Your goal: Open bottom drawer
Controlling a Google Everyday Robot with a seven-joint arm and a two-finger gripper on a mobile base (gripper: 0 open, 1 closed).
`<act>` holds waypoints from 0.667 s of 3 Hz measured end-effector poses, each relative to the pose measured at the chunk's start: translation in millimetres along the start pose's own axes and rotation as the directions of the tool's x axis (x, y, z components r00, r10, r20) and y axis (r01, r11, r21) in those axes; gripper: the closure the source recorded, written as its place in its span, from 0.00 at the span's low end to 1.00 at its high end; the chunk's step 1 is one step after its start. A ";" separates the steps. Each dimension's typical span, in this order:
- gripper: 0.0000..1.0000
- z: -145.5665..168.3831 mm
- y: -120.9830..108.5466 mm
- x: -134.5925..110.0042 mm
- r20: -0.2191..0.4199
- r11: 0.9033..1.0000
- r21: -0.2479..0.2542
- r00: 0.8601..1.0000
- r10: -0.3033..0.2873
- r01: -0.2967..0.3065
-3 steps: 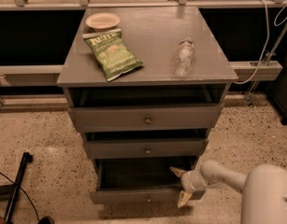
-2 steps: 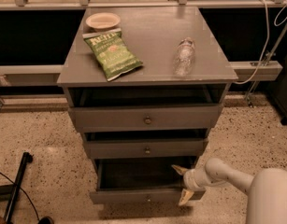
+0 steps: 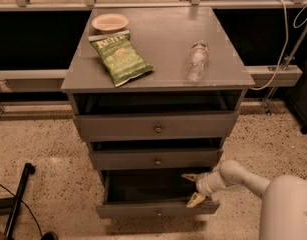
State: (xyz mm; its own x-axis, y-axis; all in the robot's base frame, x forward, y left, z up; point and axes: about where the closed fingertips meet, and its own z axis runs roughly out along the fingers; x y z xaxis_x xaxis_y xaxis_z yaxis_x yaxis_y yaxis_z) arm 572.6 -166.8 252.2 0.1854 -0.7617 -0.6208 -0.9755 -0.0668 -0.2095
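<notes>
Inspecting the cabinet from my station, I find the bottom drawer (image 3: 143, 210), a grey flat-fronted wooden drawer with a small round brass knob, standing well forward of the two grey drawer fronts above it, with its dark interior exposed. The white arm's claw (image 3: 193, 188) sits at the drawer's right end, just behind the front panel. Its two tan fingers (image 3: 196, 200) are spread wide with nothing visible between them, and the lower one appears to touch the front's top edge. Judgement: the opening is largely done. What is left, at most, is a short further pull and clearing the claw away. On the grey worktop (image 3: 163, 59) a green crisp bag (image 3: 120, 56), a clear plastic bottle (image 3: 196, 60) and a shallow pale bowl (image 3: 110, 22) lie, the bag against the bowl and the bottle apart.
</notes>
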 end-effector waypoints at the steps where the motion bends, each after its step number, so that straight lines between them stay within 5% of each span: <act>1: 0.42 0.1 -10.9 0.3 0.009 1.000 -0.004 1.000 0.029 -0.029; 2: 0.43 2.0 -15.0 9.8 -0.006 0.999 0.004 0.999 0.052 -0.052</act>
State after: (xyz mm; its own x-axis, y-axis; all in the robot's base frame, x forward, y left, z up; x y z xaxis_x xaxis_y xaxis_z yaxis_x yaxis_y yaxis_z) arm 589.3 -172.0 247.8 0.1338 -0.7680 -0.6263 -0.9833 -0.0243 -0.1803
